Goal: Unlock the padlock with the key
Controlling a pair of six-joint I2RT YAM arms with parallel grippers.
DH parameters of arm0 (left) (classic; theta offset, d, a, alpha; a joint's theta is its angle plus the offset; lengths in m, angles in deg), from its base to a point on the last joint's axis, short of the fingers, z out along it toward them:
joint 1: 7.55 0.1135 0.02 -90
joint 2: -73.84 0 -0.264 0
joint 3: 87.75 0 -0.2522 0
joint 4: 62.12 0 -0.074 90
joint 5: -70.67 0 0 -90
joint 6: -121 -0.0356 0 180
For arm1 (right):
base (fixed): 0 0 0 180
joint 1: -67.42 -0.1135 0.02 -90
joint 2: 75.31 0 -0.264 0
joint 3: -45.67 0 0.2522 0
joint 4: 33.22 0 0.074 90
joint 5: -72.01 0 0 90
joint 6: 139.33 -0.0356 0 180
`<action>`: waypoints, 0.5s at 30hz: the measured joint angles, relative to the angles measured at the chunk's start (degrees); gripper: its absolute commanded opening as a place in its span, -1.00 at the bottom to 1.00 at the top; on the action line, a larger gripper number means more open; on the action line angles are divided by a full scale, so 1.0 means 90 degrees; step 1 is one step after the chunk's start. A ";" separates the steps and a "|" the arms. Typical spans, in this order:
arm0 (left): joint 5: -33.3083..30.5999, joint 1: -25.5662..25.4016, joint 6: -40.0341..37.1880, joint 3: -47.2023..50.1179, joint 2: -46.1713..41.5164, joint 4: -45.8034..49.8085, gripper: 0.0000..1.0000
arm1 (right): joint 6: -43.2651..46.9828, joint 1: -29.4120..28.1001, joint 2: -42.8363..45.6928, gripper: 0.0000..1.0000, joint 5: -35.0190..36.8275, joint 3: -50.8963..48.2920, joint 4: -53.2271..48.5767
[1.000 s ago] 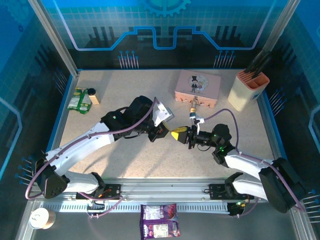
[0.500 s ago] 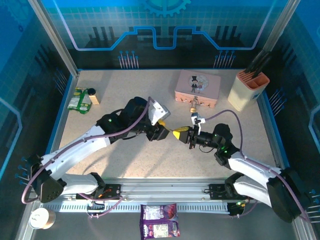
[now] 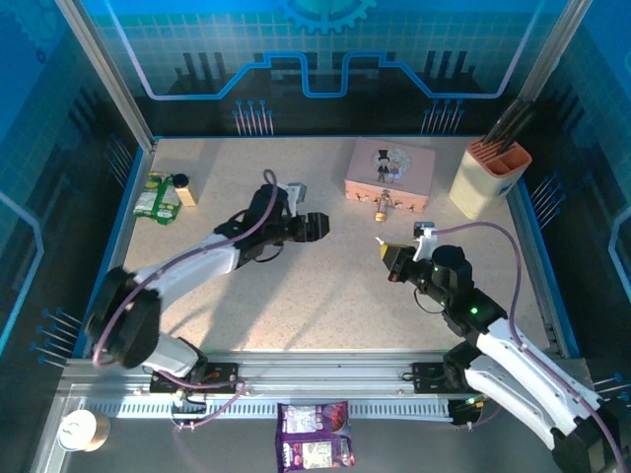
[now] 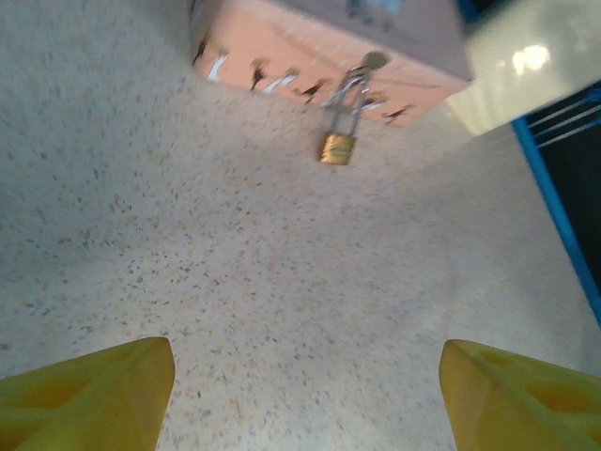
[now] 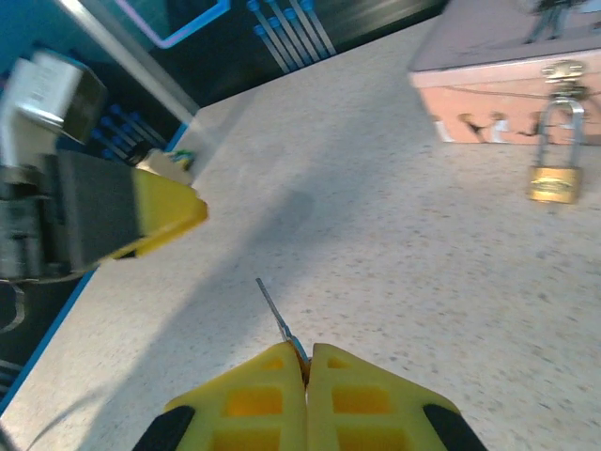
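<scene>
The two grippers no longer meet tip to tip at the middle of the table (image 3: 296, 305). The left gripper (image 3: 317, 226) has moved toward the far wall, and the left arm (image 3: 197, 261) now lies stretched low. The right gripper (image 3: 387, 256), with the key (image 5: 277, 315) pinched in it, has swung off to the right, nearer the padlock (image 3: 381, 212), and the right arm (image 3: 493, 330) has folded back more.

Beneath me spreads a speckled beige counter (image 3: 296, 286), brightly lit; ahead and on both sides stand blue circuit-patterned walls (image 3: 325, 49).
</scene>
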 measured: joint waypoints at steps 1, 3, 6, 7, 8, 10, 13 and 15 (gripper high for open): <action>0.0000 -0.0034 0.0046 -0.0158 0.0355 -0.0056 0.51 | -0.0024 0.0000 0.0148 -1.00 0.0136 0.0015 -0.0185; 0.0000 -0.0141 0.0134 -0.0515 0.0969 -0.0160 0.51 | -0.0046 0.0000 0.0415 -1.00 0.0357 0.0068 -0.0505; -0.0002 -0.0333 0.0168 -0.1107 0.1705 -0.0333 0.51 | -0.0051 0.0000 0.0731 -1.00 0.0566 0.0172 -0.0850; -0.0005 -0.0396 0.0165 -0.1324 0.1916 -0.0386 0.51 | -0.0051 0.0002 0.0831 -1.00 0.0622 0.0199 -0.0952; -0.0005 -0.0454 0.0165 -0.1537 0.2125 -0.0449 0.50 | -0.0051 0.0000 0.0913 -1.00 0.0663 0.0206 -0.1020; -0.0027 -0.0573 0.0155 -0.1965 0.2518 -0.0590 0.50 | -0.0068 0.0002 0.1120 -1.00 0.0738 0.0206 -0.1192; -0.0100 -0.0714 0.0095 -0.2584 0.3077 -0.0707 0.48 | -0.0097 0.0002 0.1411 -1.00 0.0828 0.0206 -0.1404; -0.0172 -0.0792 -0.0007 -0.2939 0.3419 -0.0750 0.47 | -0.0119 0.0002 0.1574 -1.00 0.0877 0.0206 -0.1515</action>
